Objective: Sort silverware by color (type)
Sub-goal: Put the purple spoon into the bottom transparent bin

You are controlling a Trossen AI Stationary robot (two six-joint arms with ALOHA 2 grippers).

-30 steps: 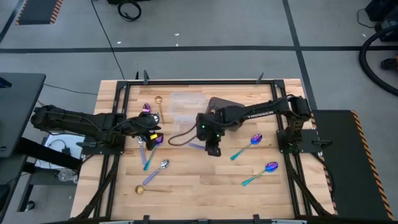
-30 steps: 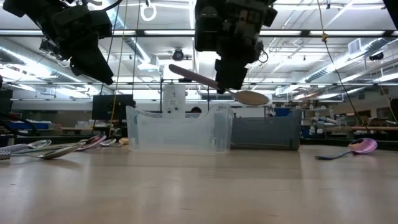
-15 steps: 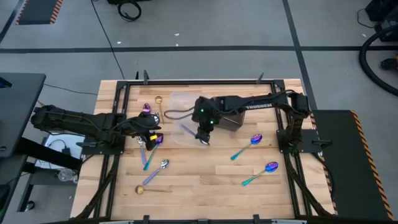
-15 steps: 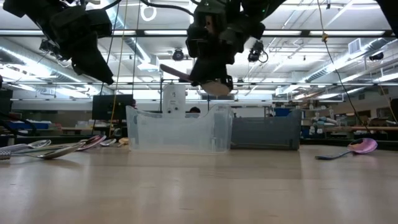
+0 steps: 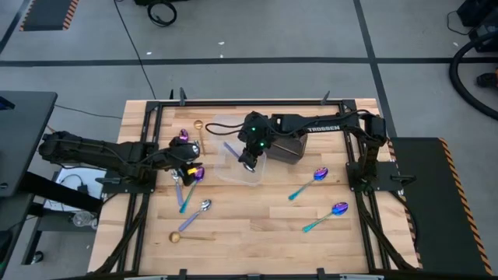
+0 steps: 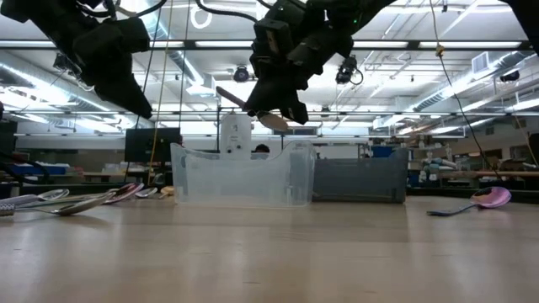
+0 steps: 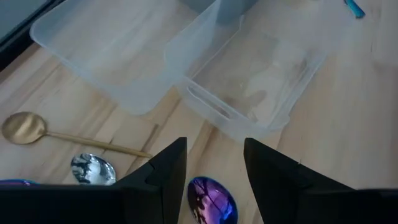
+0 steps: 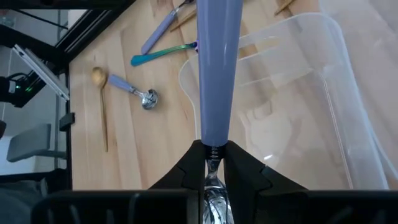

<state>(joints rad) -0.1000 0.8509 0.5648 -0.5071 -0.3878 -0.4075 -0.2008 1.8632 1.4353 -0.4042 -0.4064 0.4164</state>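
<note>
My right gripper [image 5: 250, 159] hangs over a clear plastic tub [image 5: 247, 173], shut on a silver spoon with a lavender handle [image 5: 231, 148]. At the table's left, my left gripper [image 7: 214, 165] hovers open above an iridescent purple spoon bowl [image 7: 212, 198] that lies on the table. Near it lie a gold spoon [image 7: 25, 127] and a silver spoon bowl [image 7: 93, 169]. More silverware lies flat on the wood: two teal-handled spoons [image 5: 311, 180] [image 5: 330, 215] at the right, a lavender-handled one [image 5: 194, 215] and a gold one [image 5: 190, 236] near the front left. My right gripper pinches the spoon between its two fingers at the thin metal neck [image 8: 211, 151], where the lavender handle ends. The fingers slant downward from the table's right. The spoon is lifted clear above the tub, its handle [image 6: 232, 97] sticking out past the fingertips and its bowl [image 6: 274, 120] beside them.
A second clear tub [image 5: 230, 127] stands behind the first, and a dark rectangular bin [image 5: 286, 146] sits to their right. A black frame [image 5: 257, 102] runs along the table's edges. Open wood lies at the near middle.
My right gripper has carried the lavender-handled spoon from the table's middle toward the far edge and somewhat left, until it hangs over the clear tub. It has rolled on the way, so the spoon has turned, its handle now pointing far-left. The spoon stays clear of the table.
</note>
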